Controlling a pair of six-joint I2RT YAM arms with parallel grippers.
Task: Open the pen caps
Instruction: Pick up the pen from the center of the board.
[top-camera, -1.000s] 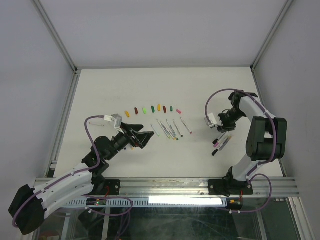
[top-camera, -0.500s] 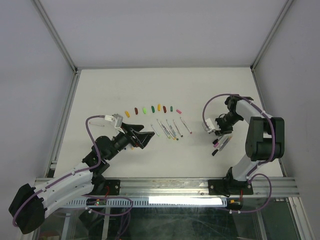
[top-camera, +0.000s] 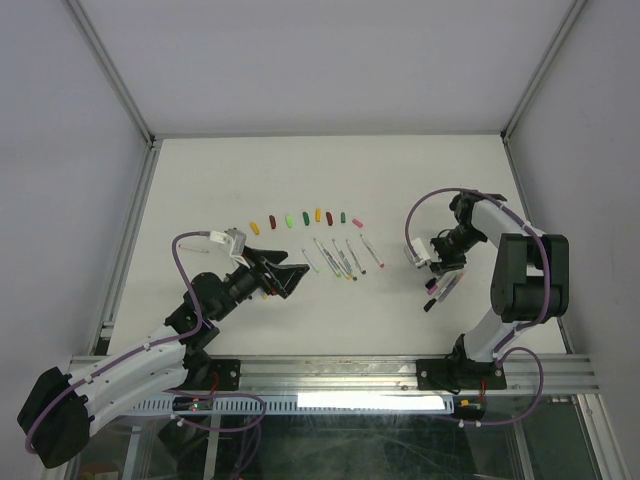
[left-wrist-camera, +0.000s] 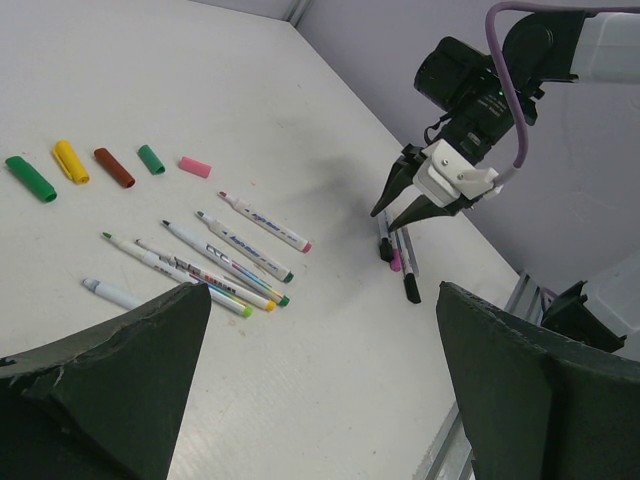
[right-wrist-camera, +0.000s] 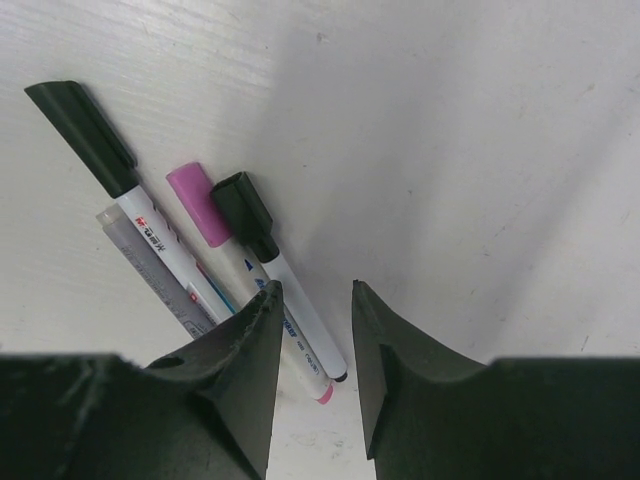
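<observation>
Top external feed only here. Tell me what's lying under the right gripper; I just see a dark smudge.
Observer: The right wrist view shows a cluster of capped pens. One has a black cap, with a pink cap beside it and a longer dark cap farther out.
Operator: Report whether the gripper has hold of any.
Observer: No. The right gripper is open with nothing clamped. The black-capped pen's barrel only runs under the gap between its fingers.
Operator: Give me its height over them.
Observer: In the left wrist view its fingertips appear to hang just above the pens, apart from them.
</observation>
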